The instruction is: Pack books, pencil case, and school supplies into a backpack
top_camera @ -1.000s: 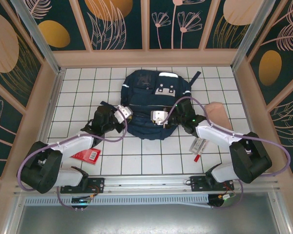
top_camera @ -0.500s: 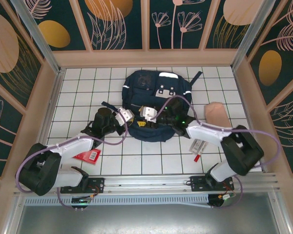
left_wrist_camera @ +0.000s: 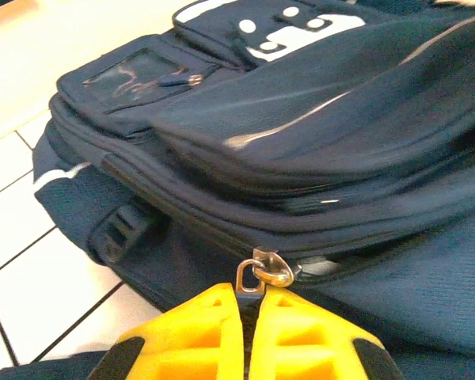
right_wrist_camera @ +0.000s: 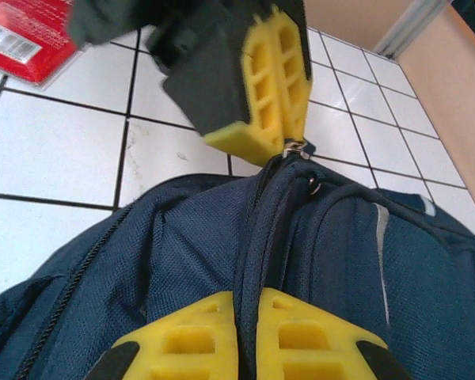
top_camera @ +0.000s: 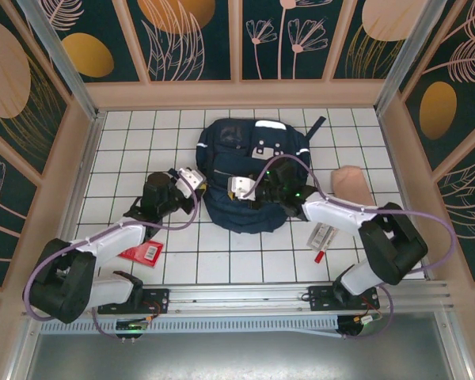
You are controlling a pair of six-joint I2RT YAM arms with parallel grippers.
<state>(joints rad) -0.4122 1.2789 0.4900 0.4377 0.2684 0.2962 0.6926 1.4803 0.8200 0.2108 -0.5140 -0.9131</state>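
The top external camera is looking steeply down from behind the arm bases over the whole table [top_camera: 142, 134]. Both wrist cameras are sitting close to the backpack [top_camera: 237, 150], looking in from opposite sides and sharing its zipper pull [left_wrist_camera: 263, 271].

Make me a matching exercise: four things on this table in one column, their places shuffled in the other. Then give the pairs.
Things
1. navy blue fabric backpack
2. flat red booklet with a white barcode label
3. soft peach-pink fabric pouch
4. small whitish rectangular packet

Places
A. far right, lying apart from the rest
B. on the tiles beside the left arm
C. middle of the white tiled table
D. just on the near side of the right arm

Pairs: 1-C, 2-B, 3-A, 4-D
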